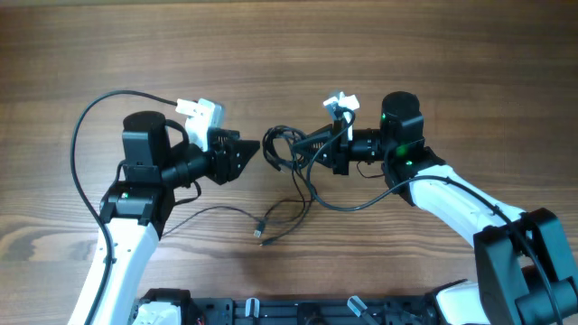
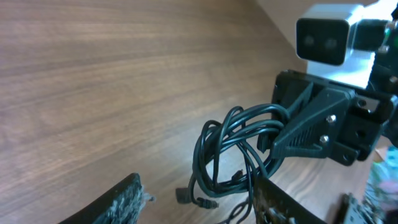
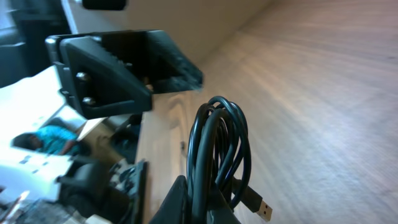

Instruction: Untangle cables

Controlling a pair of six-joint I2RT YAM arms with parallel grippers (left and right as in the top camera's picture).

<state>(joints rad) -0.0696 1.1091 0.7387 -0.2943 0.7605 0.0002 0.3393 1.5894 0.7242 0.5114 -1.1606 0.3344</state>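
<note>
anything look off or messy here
The thin black cables are a tangled bunch of loops pinched in the right gripper; loose tails sag to the wooden table. The left gripper is open, holding nothing.

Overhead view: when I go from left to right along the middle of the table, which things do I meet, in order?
Left arm's black two-finger tool, open → bunch of thin black cables → right arm's black two-finger tool, shut on the bunch.
</note>
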